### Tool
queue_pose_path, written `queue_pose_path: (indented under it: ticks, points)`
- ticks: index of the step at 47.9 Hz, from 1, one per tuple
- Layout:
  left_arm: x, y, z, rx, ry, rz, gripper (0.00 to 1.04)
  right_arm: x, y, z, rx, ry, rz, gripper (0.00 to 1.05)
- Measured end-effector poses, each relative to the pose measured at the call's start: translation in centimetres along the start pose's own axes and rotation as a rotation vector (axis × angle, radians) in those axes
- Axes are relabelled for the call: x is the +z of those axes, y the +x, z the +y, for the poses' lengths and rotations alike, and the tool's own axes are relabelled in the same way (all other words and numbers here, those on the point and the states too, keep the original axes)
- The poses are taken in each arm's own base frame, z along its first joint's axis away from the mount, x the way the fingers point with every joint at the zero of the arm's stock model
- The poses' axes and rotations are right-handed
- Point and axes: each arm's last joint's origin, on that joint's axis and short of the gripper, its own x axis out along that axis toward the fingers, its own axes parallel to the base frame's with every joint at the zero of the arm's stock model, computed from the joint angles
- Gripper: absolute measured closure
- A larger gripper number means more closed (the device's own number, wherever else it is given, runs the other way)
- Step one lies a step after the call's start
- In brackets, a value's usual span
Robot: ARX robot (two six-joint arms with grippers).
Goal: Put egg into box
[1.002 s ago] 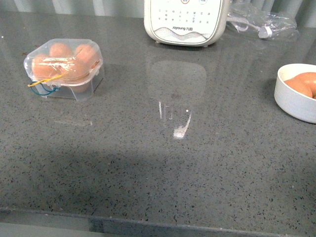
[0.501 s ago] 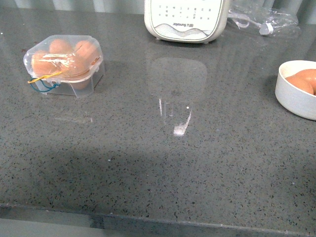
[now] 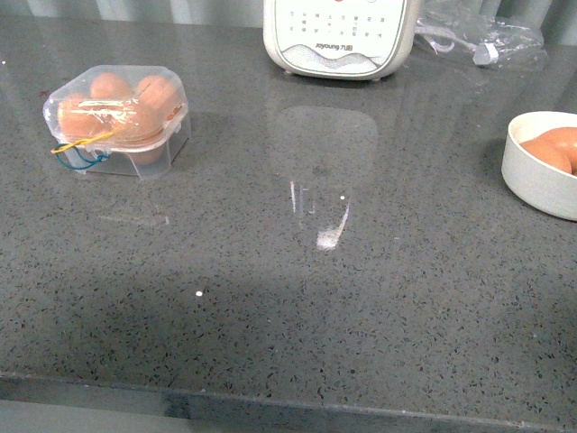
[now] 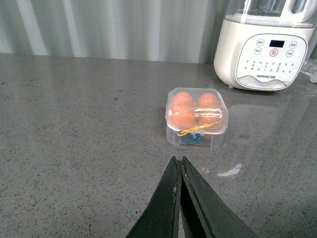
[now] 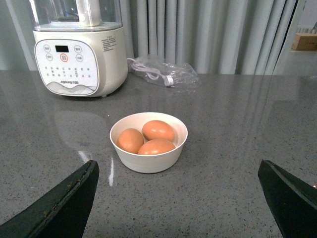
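The clear plastic box (image 3: 119, 117) sits on the grey counter at the far left with its lid shut over several brown eggs, yellow and blue bands at its front. It also shows in the left wrist view (image 4: 197, 117). My left gripper (image 4: 178, 161) is shut and empty, a short way back from the box. A white bowl (image 5: 148, 142) holds three brown eggs (image 5: 158, 130); it is at the right edge of the front view (image 3: 541, 167). My right gripper (image 5: 178, 171) is wide open and empty, back from the bowl. Neither arm shows in the front view.
A white Joyoung blender (image 3: 338, 38) stands at the back middle of the counter; it also shows in both wrist views (image 4: 262, 54) (image 5: 79, 49). A crumpled clear plastic bag (image 3: 482, 41) lies at the back right. The counter's front edge (image 3: 270, 410) runs along the bottom.
The front view has shifted slightly, so the box, blender and bowl sit a little higher in the picture. Nothing on the counter has moved.
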Motion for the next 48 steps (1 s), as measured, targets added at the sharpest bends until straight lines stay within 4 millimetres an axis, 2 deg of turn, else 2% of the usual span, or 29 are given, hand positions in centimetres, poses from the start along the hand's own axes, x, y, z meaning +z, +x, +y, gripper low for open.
queue_pose_path:
  ticks: [5,23,29,48]
  points:
    - [0.0,0.0,0.0,0.0,-0.001,0.0,1.0,0.0,0.0,0.0,0.0,0.0,0.0,0.07]
    - [0.0,0.0,0.0,0.0,-0.001,0.0,0.23,0.0,0.0,0.0,0.0,0.0,0.0,0.07]
    - [0.0,0.0,0.0,0.0,0.0,0.0,0.06,0.0,0.0,0.0,0.0,0.0,0.0,0.07]
    - [0.0,0.0,0.0,0.0,0.0,0.0,0.07,0.0,0.0,0.0,0.0,0.0,0.0,0.07]
